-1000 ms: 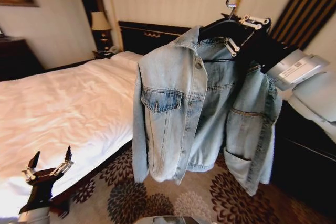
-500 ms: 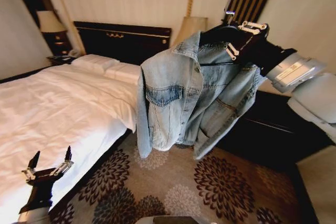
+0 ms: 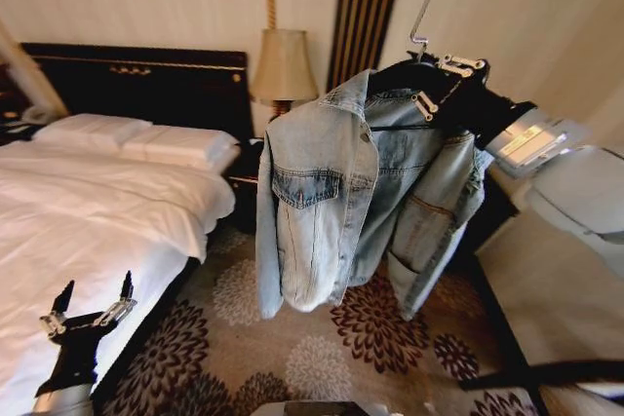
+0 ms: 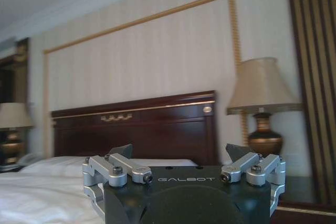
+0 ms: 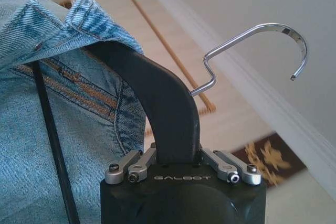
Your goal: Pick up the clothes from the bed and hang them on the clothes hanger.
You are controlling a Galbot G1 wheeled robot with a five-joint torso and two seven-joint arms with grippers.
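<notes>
The light-blue denim jacket (image 3: pixel 341 202) hangs on the black clothes hanger (image 3: pixel 409 70), held high in the air over the carpet to the right of the bed (image 3: pixel 78 231). My right gripper (image 3: pixel 444 80) is shut on the hanger's black shoulder bar (image 5: pixel 168 108), just below its silver hook (image 5: pixel 257 40). The jacket collar (image 5: pixel 58 19) drapes over the hanger beside the fingers. My left gripper (image 3: pixel 93 304) is low at the bed's near corner, open and holding nothing; its fingers (image 4: pixel 118 156) point at the headboard.
A dark headboard (image 3: pixel 136 80) and white pillows (image 3: pixel 136 138) stand at the back left. A lamp (image 3: pixel 283 65) sits on a nightstand between bed and jacket. Patterned carpet (image 3: pixel 322 358) spreads below. A dark low edge (image 3: pixel 546 372) crosses the floor at the right.
The whole view has swung to the right, so the bed has slid left and the lamp and striped wall panel have come in. The jacket stays on the hanger in my right gripper.
</notes>
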